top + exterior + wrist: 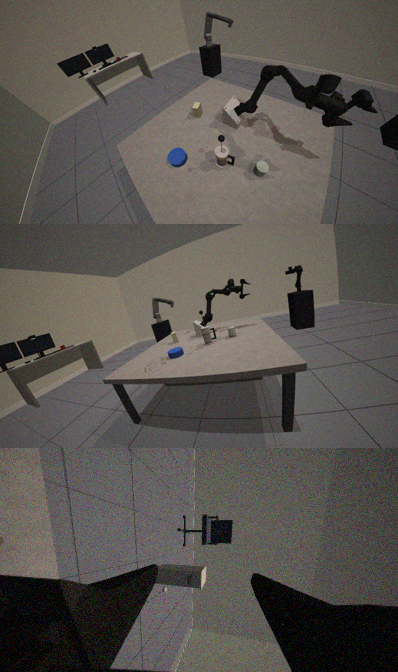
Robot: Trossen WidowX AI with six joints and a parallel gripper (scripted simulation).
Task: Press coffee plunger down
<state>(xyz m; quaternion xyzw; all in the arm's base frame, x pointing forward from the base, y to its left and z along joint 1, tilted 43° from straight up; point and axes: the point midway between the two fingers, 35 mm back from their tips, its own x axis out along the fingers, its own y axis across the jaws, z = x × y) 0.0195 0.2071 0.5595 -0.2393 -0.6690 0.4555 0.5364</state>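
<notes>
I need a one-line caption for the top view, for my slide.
Open gripper raised far from the coffee press, plunger still up.

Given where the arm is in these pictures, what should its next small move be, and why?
Probably swing the end effector back over the table and toward the plunger knob. It hangs open and empty, high and off to the side, far from the coffee press. The knob sits raised on its rod, so pressing has not started, and the wrist view shows floor and wall.
</notes>
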